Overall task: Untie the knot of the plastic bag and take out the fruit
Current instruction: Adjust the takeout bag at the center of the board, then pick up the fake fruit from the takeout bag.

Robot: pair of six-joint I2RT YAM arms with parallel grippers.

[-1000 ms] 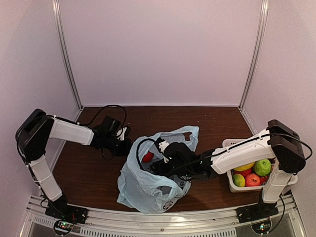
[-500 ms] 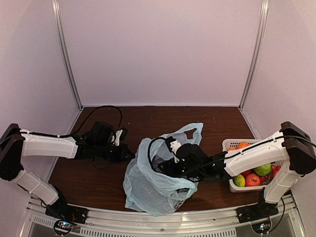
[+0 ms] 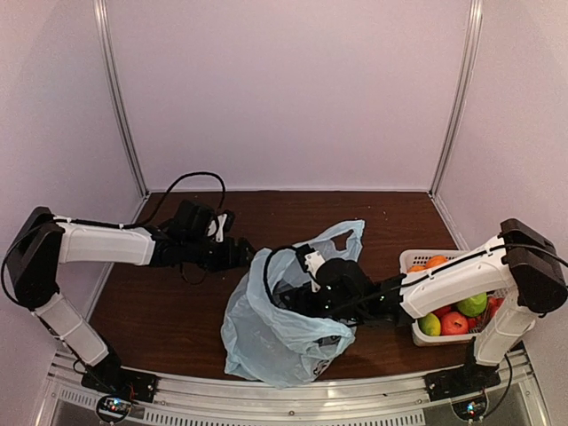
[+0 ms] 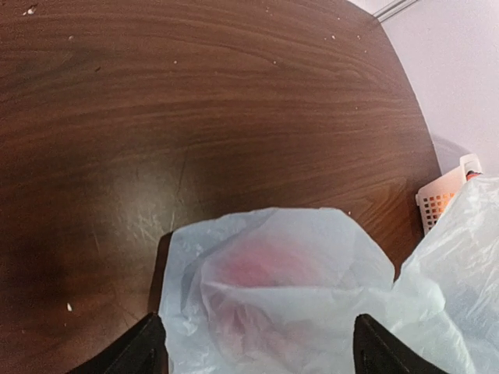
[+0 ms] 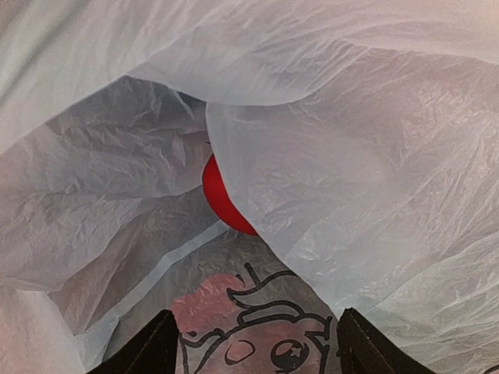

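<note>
The plastic bag (image 3: 266,333) is thin, translucent light blue film, crinkled and faintly glossy; the red fruit (image 5: 221,204) inside it has a smooth, shiny skin. The table (image 4: 195,93) is dark brown wood-grain board, smooth with a low sheen and pale specks. The basket (image 4: 438,201) at the right is white moulded plastic mesh, and the arm shells (image 3: 98,244) are smooth white plastic.
</note>
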